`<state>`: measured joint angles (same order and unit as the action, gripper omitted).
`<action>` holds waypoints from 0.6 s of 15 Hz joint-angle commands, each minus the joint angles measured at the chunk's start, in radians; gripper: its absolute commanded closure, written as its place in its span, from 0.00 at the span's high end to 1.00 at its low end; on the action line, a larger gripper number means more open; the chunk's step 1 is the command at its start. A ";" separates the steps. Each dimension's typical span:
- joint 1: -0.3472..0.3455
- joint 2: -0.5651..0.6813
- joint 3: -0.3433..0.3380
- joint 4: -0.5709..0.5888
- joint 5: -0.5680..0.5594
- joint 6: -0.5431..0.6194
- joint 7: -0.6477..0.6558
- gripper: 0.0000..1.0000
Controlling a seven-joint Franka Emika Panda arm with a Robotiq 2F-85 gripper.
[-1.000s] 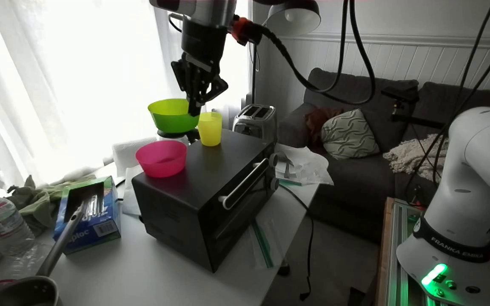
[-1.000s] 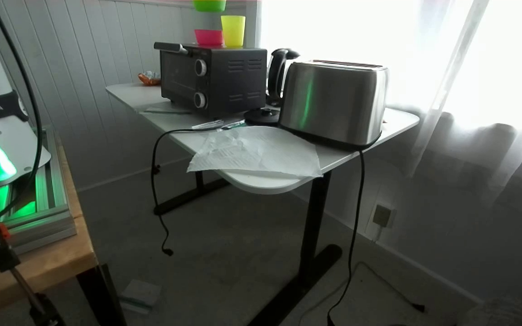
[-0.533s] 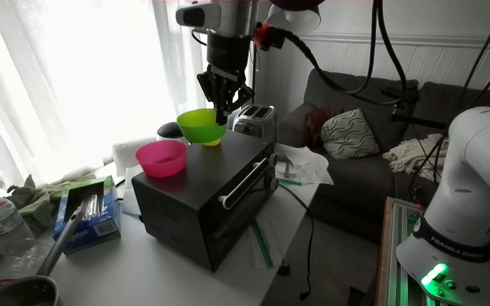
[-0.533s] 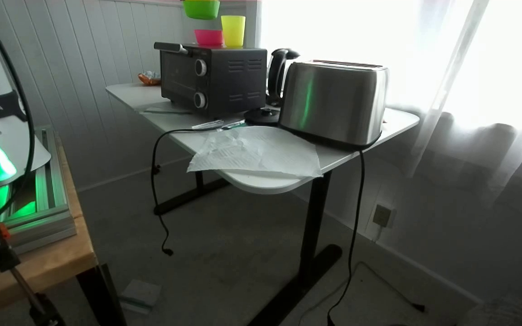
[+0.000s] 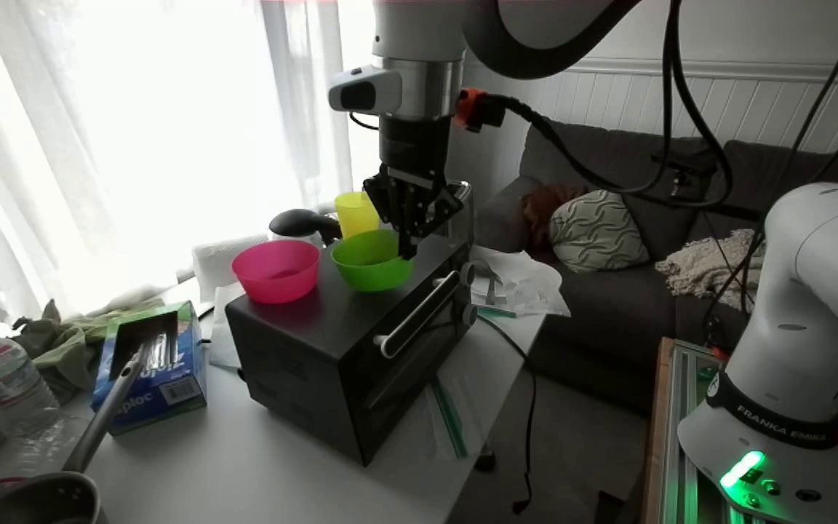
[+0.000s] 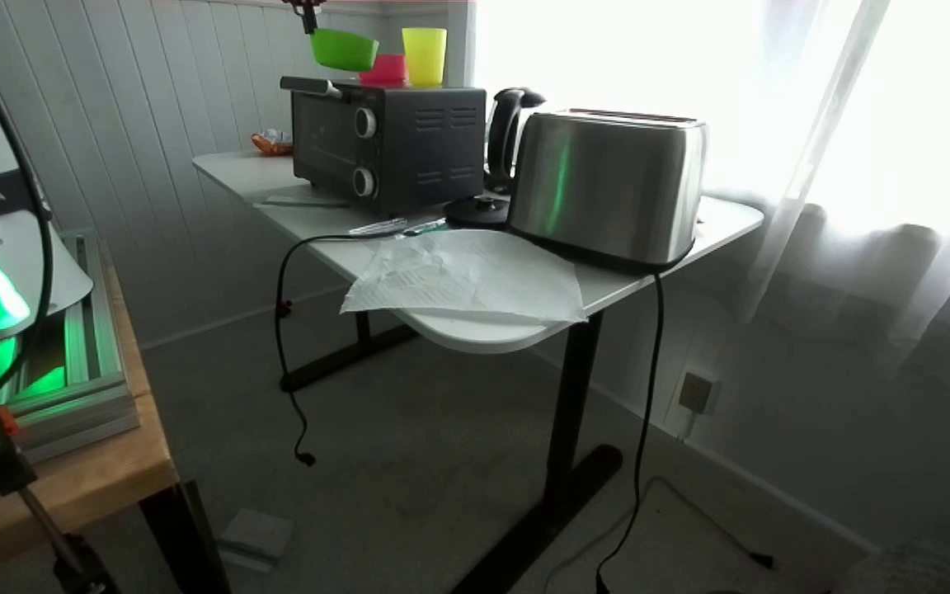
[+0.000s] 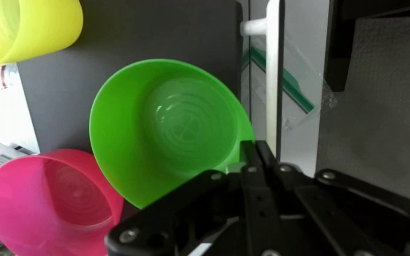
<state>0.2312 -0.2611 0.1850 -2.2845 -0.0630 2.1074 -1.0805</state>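
Beside a bright, thin white curtain [image 5: 135, 145], a white bench [image 5: 230, 473] bearing a black toaster oven [image 5: 295, 375], a steel toaster [image 6: 607, 190], a spread sheet of white paper [image 6: 475, 276], a Ziploc box [image 5: 161, 397] and a saucepan [image 5: 41, 487]. Around this bench, in the exterior views, a carpeted floor [image 6: 376, 445], a pale panelled wall [image 6: 153, 124] and a dark grey sofa [image 5: 612, 309] with a patterned cushion [image 5: 597, 233].

Over the top of the toaster oven, toward its front edge, a green plastic bowl [image 7: 187, 124]. In an exterior view, a narrow gap under its base [image 6: 345, 68], so hanging just above the toaster oven. Mouth turned upward; central axis close to vertical, but with a slight lean, higher at the gripped side and lower at the opposite side. In the wrist view, outline of the rim mostly round, only drawn into a blunt corner at the grip.

At this corner, a black end effector [image 7: 256, 146] pointing downward, with both fingers [image 7: 247, 153] pressed near together and pinching the rim of the green plastic bowl, on the side nearest to the oven handle [image 7: 272, 81].

On the same toaster oven, a pink bowl [image 5: 276, 273], upright, just beside the green plastic bowl, and a yellow cup [image 5: 357, 212], upright, nearer to the steel toaster.
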 commanded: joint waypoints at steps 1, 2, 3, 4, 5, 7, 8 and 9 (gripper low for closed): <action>0.032 -0.039 -0.020 -0.064 0.068 0.066 -0.006 0.01; 0.035 -0.040 -0.020 -0.071 0.077 0.075 -0.005 0.01; 0.036 -0.041 -0.020 -0.077 0.083 0.080 -0.004 0.01; 0.038 -0.044 -0.022 -0.084 0.092 0.086 -0.007 0.01; 0.040 -0.046 -0.022 -0.090 0.096 0.090 -0.005 0.01; 0.039 -0.047 -0.021 -0.095 0.090 0.090 0.002 0.28; 0.037 -0.052 -0.022 -0.094 0.085 0.089 0.003 0.29; 0.034 -0.059 -0.020 -0.091 0.072 0.086 0.009 0.35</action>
<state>0.2536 -0.2687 0.1778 -2.3435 0.0048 2.1787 -1.0805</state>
